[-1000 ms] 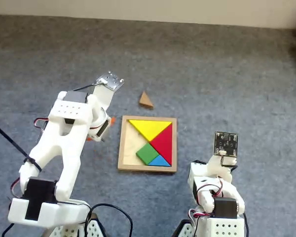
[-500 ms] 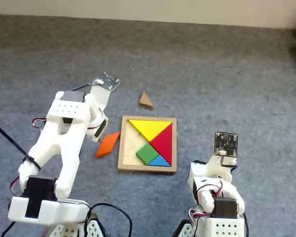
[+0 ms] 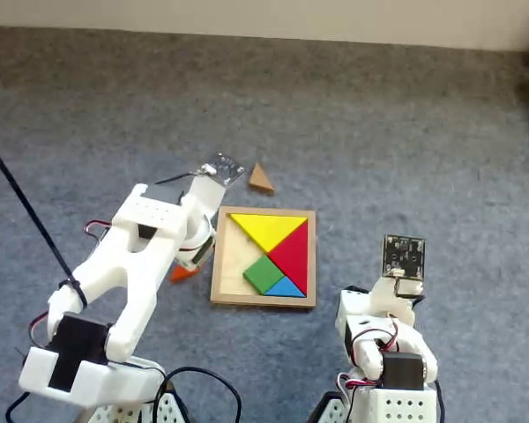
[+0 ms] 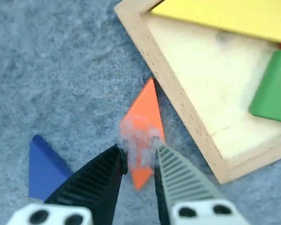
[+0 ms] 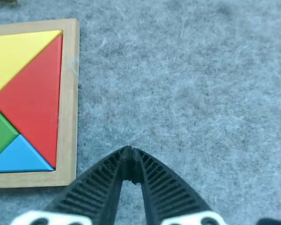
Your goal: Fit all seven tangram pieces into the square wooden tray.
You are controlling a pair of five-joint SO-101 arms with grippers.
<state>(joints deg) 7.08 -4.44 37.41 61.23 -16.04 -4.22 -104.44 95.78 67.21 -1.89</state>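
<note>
Left wrist view: the left gripper (image 4: 140,161) has its jaws drawn in on the near end of the orange parallelogram (image 4: 143,124), one finger against each side. A blurred patch hides part of that piece, and its near tip sits in the narrow gap between the fingers. Its far corner touches the outer edge of the tray (image 4: 178,93). A dark blue triangle (image 4: 44,166) lies on the carpet (image 3: 406,132) just left of the gripper, partly behind the black finger.

In the tray, the yellow triangle (image 3: 266,229) fills the far side. The red triangle (image 3: 293,254) fills the right. The green square (image 3: 263,274) and light blue triangle (image 3: 285,286) sit along the near edge. The tray's left part is bare wood. A brown triangle (image 3: 261,179) lies on the carpet just beyond the tray's far edge.

The left arm (image 3: 128,264) leans forward and rightward, covering most of the orange parallelogram from above.

The right gripper (image 5: 130,152) is closed on nothing, above carpet just right of the tray. The right arm (image 3: 379,330) is folded back near its base.

Grey carpet covers the table, and a pale strip (image 3: 335,18) runs along the far edge.
</note>
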